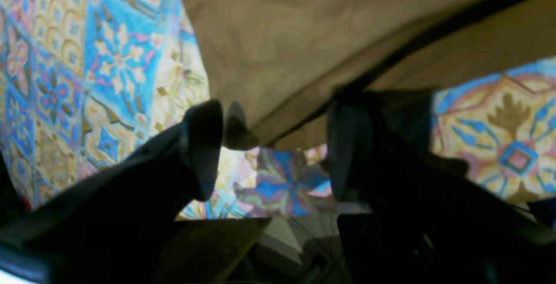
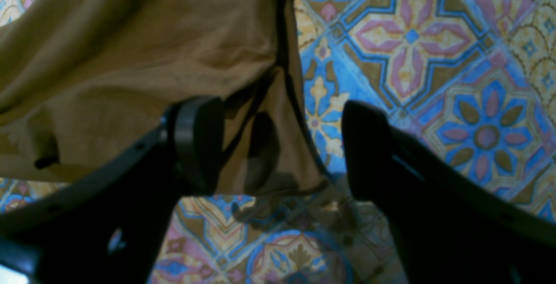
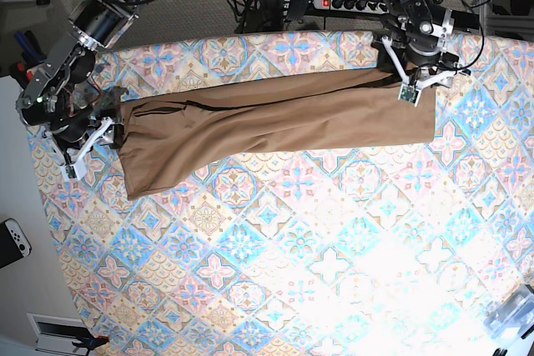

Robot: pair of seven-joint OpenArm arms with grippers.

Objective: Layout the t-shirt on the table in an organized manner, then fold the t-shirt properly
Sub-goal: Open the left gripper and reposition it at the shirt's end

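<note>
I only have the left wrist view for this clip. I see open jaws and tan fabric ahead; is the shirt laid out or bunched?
Observer: Base view shows the t-shirt folded into a long band across the table.
Operator: Where is the other arm?
Observer: The right gripper sits at the band's opposite end.
Operator: Gripping it?
Observer: No. In its wrist view the jaws stand open and the hem corner lies flat between them.

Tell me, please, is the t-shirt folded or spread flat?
Folded: the t-shirt lies as a long narrow band across the table, layered edges overlapping.
</note>
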